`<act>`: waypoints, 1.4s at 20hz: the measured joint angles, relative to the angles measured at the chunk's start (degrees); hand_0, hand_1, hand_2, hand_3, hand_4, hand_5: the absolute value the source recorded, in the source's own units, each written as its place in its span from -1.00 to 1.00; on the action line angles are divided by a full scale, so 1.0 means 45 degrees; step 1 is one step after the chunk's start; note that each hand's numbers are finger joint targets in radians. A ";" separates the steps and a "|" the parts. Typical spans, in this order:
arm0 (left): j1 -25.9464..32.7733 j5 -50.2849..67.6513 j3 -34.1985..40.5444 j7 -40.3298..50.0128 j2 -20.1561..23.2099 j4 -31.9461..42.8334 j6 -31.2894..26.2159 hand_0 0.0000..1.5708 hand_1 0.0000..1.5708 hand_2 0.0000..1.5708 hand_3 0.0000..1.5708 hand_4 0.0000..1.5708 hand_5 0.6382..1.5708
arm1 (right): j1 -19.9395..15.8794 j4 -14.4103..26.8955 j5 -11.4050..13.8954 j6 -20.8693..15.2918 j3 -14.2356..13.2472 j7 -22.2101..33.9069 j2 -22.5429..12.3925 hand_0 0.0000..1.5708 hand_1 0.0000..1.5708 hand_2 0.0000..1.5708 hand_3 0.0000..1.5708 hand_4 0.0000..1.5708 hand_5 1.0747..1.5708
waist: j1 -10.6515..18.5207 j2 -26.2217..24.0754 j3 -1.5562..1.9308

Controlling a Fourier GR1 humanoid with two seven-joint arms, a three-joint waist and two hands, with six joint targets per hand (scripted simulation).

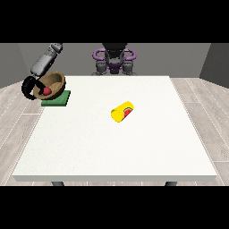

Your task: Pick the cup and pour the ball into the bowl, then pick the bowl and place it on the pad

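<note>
A brown wooden bowl (55,82) is tilted towards the camera just above a green pad (58,100) at the table's far left edge. A red ball (46,91) lies inside the bowl. The black hand at the view's left (28,87) has its fingers curled round the bowl's left rim, with its grey forearm rising behind it. A yellow cup (121,112) lies on its side near the table's middle, the red picture on it facing right. No hand shows at the view's right.
The white table (112,147) stretches wide in front of the cup. The robot's torso (114,60) stands behind the far edge. The pad sits close to the table's left edge.
</note>
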 measured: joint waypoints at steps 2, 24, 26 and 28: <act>0.0101 0.0110 0.0029 0.0177 0.0024 0.0027 0.0016 -1.00 -1.00 -1.00 -1.00 -1.00 0.92 | -0.0046 0.0201 -0.0012 0.0143 -0.0034 -0.0042 -0.0100 1.00 1.00 1.00 0.13 0.60 0.98 | -0.0047 -0.0213 -0.0005; 0.0843 0.0177 0.0028 -0.0305 0.0059 0.0235 -0.0053 -1.00 -1.00 -1.00 -1.00 -1.00 0.88 | -0.0088 0.1516 -0.0340 -0.0581 -0.0575 0.0733 0.0141 0.09 0.09 0.02 0.40 -1.00 0.88 | -0.0050 -0.0641 -0.0008; 0.0823 0.0312 0.0125 -0.0137 0.0192 0.0030 0.0031 -1.00 -1.00 -1.00 -1.00 -1.00 0.89 | -0.0251 0.1772 -0.0474 -0.0567 -0.0798 0.0832 -0.0186 -0.08 -0.08 -0.17 0.32 -1.00 0.87 | 0.0016 -0.0543 -0.0004; 0.0868 0.0358 0.0177 -0.0153 0.0236 -0.0020 0.0077 -1.00 -1.00 -1.00 -1.00 -1.00 0.89 | -0.0442 0.1885 -0.0546 -0.0431 -0.0903 0.1021 -0.0550 -0.12 -0.12 -0.27 0.30 -1.00 0.85 | -0.0021 -0.0435 -0.0004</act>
